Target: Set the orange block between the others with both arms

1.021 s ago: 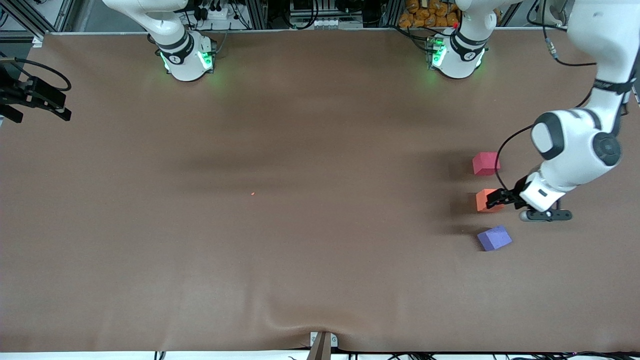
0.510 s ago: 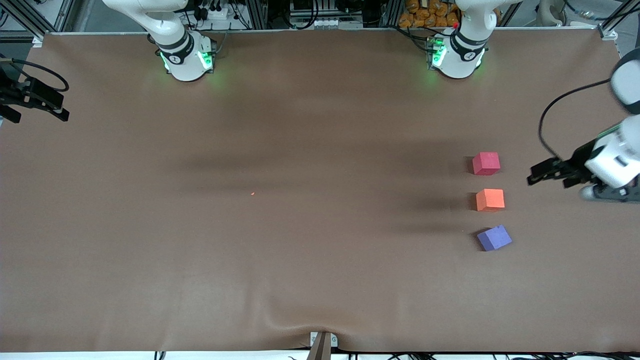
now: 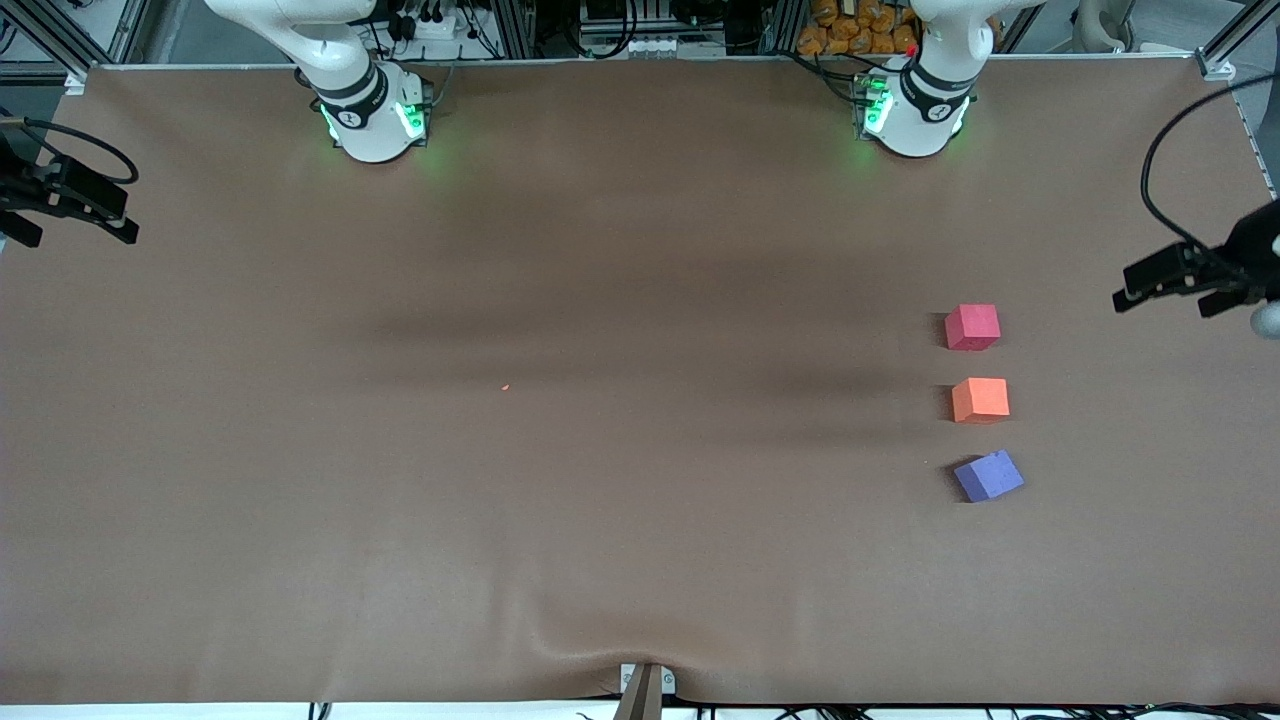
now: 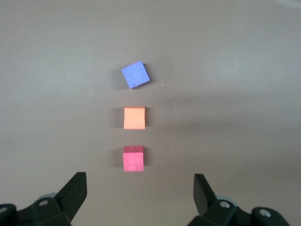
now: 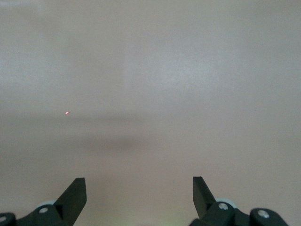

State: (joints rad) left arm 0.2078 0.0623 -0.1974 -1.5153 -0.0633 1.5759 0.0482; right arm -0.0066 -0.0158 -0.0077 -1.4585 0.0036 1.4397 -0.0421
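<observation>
Orange block (image 3: 980, 400) is found resting free on the bench (image 3: 600, 500), toward the left arm's end. It lies between the red block (image 3: 972, 327), which lies farther from the front camera, and the purple block (image 3: 988, 476), which lies nearer. Gaps are seen on both sides; nothing is touching. The three are set roughly in a line. The purple block is turned at an angle, the other two sit square. Placement is judged done, since the orange block is gripped by nothing.

Left gripper (image 3: 1170, 284) is held up over the bench's edge at the left arm's end, well apart from the row; its fingers (image 4: 75, 190) are spread wide and empty, with the row visible between them in the left wrist view.

Right gripper (image 3: 75, 205) waits over its own end of the bench, fingers (image 5: 75, 193) likewise apart, nothing held. Only bare bench and a small red speck (image 5: 67, 113) are seen below it.
</observation>
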